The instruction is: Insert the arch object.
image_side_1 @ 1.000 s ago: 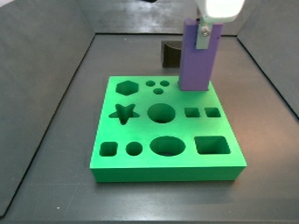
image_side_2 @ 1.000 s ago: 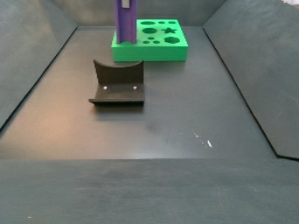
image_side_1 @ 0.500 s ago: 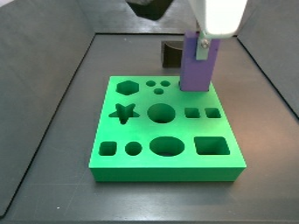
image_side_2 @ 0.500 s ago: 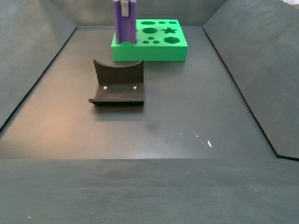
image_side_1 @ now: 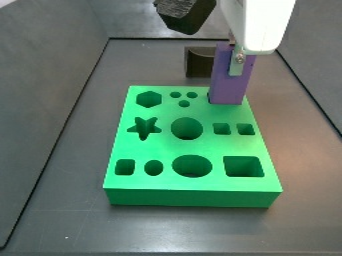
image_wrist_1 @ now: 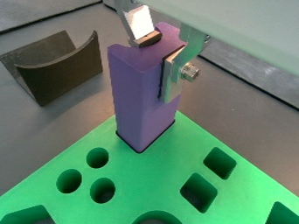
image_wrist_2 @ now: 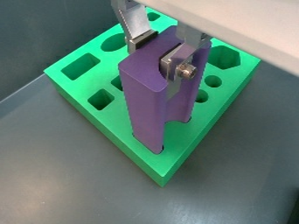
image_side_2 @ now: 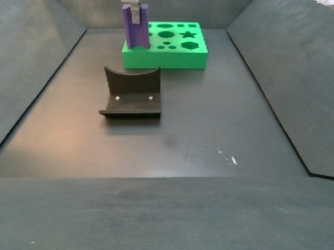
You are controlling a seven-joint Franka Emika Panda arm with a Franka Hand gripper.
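The arch object [image_wrist_1: 140, 96] is a tall plain purple block. It stands upright with its lower end inside a hole at a far corner of the green board [image_wrist_1: 152, 168]. It also shows in a wrist view [image_wrist_2: 149, 109] and in both side views [image_side_1: 227, 88] [image_side_2: 133, 29]. My gripper [image_wrist_1: 160, 63] is shut on the block's upper end, one silver finger on each side, as a wrist view [image_wrist_2: 162, 61] also shows. In a side view the gripper [image_side_1: 238, 62] hangs straight over the board's back right corner [image_side_1: 201, 195].
The dark fixture [image_side_2: 131, 93] stands on the floor behind the green board [image_side_2: 177, 59], and also shows in a wrist view [image_wrist_1: 52, 70]. The board has several other empty holes of various shapes. Grey walls enclose the floor.
My gripper has moved down with the purple block. The block now shows shorter above the board, with its lower end sunk into the corner hole.
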